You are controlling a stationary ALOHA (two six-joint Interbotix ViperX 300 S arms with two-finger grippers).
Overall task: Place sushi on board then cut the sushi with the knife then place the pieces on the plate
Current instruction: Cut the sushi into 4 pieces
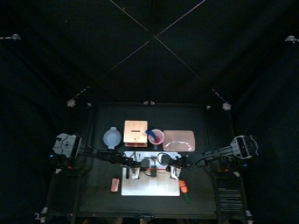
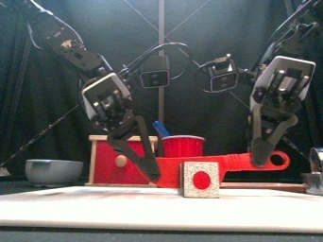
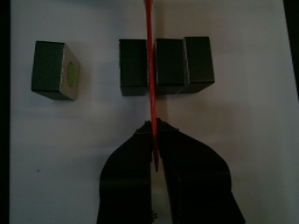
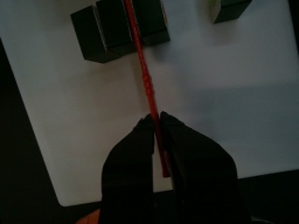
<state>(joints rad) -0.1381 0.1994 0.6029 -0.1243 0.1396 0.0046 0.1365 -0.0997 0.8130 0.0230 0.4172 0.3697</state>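
Left gripper (image 3: 153,131), right gripper (image 4: 156,121) clench knife (image 3: 151,105) ends over roll (image 3: 187,66) on board (image 3: 70,157). Blocks seem light, rigid: pinch sides.

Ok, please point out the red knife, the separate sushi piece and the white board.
red knife (image 3: 149,70), left wrist view, on its blade.
separate sushi piece (image 3: 49,68), left wrist view, on its dark face.
white board (image 3: 70,149), left wrist view, bare surface.

Black table (image 1: 93,198) is carrying a white cutting board (image 1: 149,193), lying flat near the front edge. Toward the back, L to R, a blue-grey bowl (image 1: 111,136), pale wooden box (image 1: 135,131), red cup (image 1: 156,136) & flat pink tray (image 1: 179,138) are sitting in a row. A small pink toy (image 1: 114,184) is lying just L of the board, a second small toy (image 1: 184,185) just R; can't tell what food they are.
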